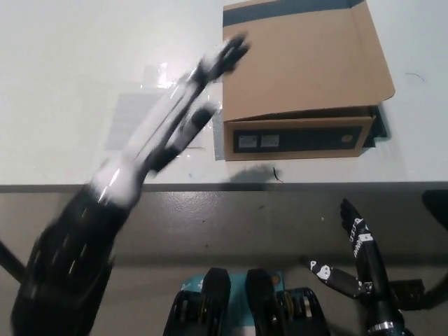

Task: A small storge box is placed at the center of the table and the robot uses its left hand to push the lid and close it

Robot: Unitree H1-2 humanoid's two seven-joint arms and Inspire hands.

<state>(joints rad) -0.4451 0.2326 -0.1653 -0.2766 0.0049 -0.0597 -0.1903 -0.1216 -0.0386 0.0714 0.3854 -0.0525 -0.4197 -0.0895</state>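
the storage box sat near the middle of the worktop, close to its front edge, with its cardboard lid lying across the top but slightly raised, and a dark strip showed at the right side. the white left hand was badly blurred, raised just beside the box's left edge; its fingers seemed stretched out, but i could not tell whether they were apart or together. the black right hand rested low at the right, below the worktop, fingers spread and empty. the risk, as i judged it: a fast-swinging arm could clip the box's corner and shove it sideways, or flick the lid further up.
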